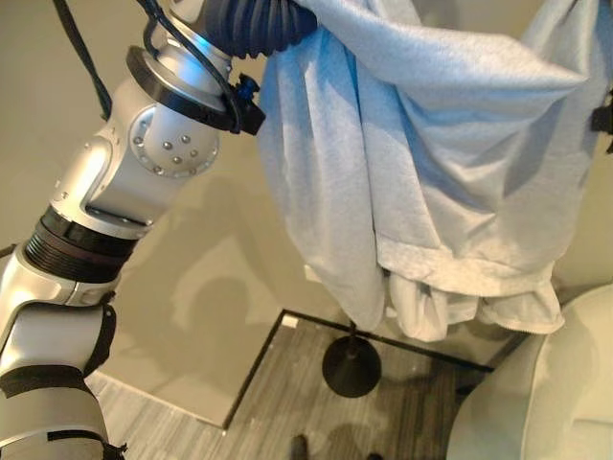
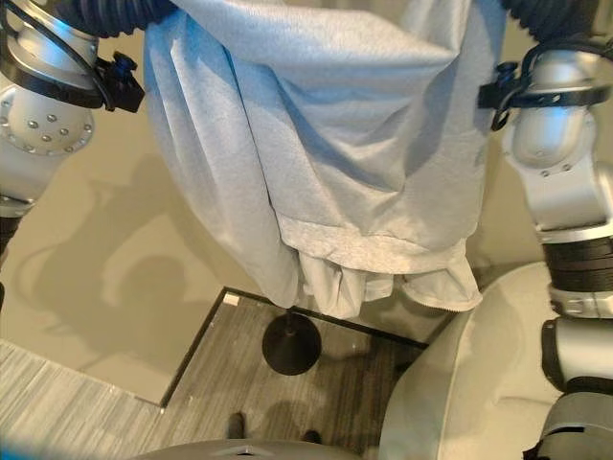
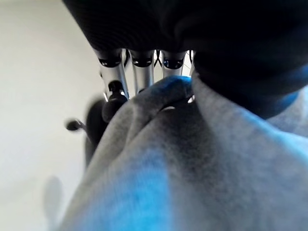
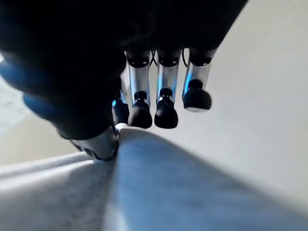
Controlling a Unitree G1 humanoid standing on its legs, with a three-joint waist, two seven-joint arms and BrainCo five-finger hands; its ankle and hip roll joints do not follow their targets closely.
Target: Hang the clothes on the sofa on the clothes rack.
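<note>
A light grey sweatshirt hangs spread between my two raised arms, its hem and sleeves bunched at the bottom. My left hand has its fingers and thumb closed on a fold of the cloth. My right hand pinches another edge of the cloth between its curled fingers and thumb. The clothes rack's black round base stands on the floor behind the hanging cloth, which covers its thin pole. Dark knobbed pegs of the rack show just past my left hand.
The cream sofa fills the lower right, close to the rack's base. A beige wall rises behind the rack. Grey wood-look floor lies at the lower left.
</note>
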